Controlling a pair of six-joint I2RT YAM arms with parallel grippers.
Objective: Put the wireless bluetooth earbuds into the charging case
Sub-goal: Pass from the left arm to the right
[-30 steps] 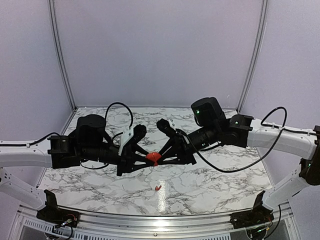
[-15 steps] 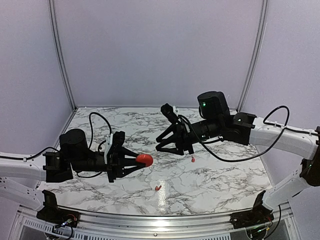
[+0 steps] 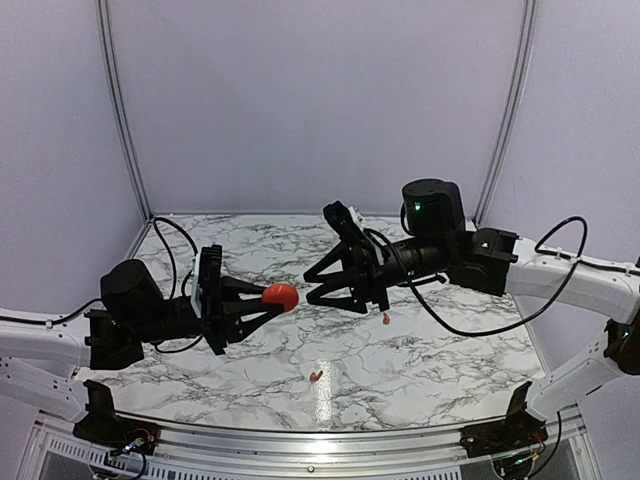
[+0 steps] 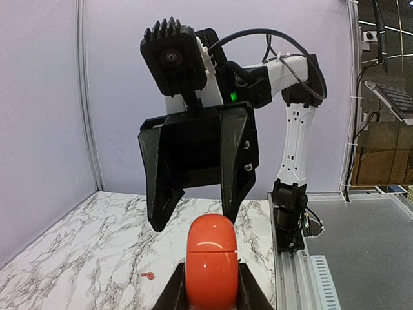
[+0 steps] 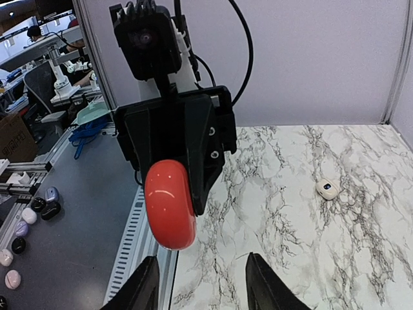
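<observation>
Top external: left gripper (image 3: 262,299) pinches the round red plastic charging case (image 3: 281,296) aloft; right gripper (image 3: 316,289) holds its fingers (image 5: 143,287) spread, empty. Two tiny red plastic earbuds (image 3: 316,376) (image 3: 386,320) lie on the marble table (image 3: 450,360), one by its near edge. The case seems shut, and such slivers could slip from a pinch.

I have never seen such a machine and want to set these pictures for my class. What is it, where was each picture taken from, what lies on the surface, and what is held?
These are two robot arms bolted side by side, each ending in a two-finger gripper. The wide picture comes from a fixed camera above and behind them; the other two come from a camera on each wrist. The left gripper is shut on a small red round plastic case, held in the air. The right gripper faces it, open and empty. On the white marble-patterned tabletop lie two tiny red curved plastic earbuds and a small white object with a dark spot.
</observation>
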